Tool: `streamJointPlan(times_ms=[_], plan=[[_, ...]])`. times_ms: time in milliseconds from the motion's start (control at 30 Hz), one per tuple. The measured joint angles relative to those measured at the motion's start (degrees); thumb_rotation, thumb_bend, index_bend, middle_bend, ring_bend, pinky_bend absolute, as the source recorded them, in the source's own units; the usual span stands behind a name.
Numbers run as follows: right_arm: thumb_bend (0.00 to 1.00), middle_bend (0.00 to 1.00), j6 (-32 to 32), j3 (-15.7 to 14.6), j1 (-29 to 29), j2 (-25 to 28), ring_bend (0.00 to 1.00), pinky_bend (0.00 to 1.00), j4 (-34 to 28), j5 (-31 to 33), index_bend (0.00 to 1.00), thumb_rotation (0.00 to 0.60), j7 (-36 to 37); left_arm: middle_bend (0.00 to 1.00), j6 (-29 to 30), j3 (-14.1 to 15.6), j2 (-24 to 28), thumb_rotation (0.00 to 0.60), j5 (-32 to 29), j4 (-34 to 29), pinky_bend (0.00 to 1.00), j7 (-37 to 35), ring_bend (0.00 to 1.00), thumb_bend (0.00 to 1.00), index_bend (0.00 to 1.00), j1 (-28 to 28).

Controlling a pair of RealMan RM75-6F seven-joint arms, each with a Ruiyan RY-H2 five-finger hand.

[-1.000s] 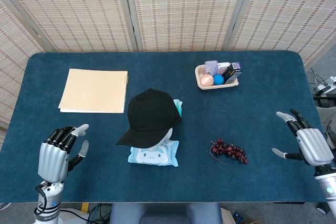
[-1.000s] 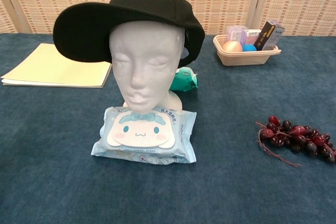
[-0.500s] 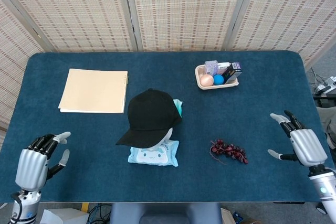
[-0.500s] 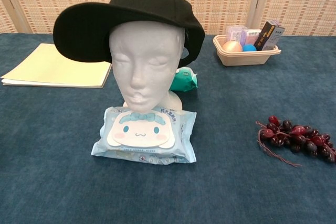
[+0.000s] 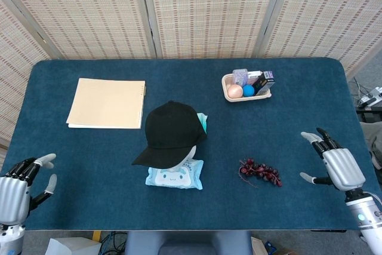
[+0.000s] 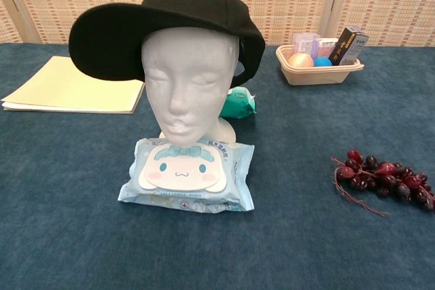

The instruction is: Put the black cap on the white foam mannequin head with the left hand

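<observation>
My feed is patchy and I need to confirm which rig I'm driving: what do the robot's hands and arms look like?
Both the left hand and the right hand have silver-grey metallic backs, black finger segments and pale fingertips. Each sits on a light grey wrist; a small blue light shows on the right wrist. The chest view shows neither.

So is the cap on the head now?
On. The cap covers the crown of the head, brim out to one side; the left hand holds nothing.
</observation>
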Motion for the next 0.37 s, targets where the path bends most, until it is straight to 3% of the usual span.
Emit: streamJointPlan(times_ms=[367], plan=[[0.00,0.19,-2.44,0.14,1.15,-0.14,0.03,0.22,0.33,1.08,0.08,0.600,0.01,0.49,-3.63,-0.52,0.43,0.600,-1.86,-0.09,0.47,-0.21,0.37,0.36,0.31,0.13]])
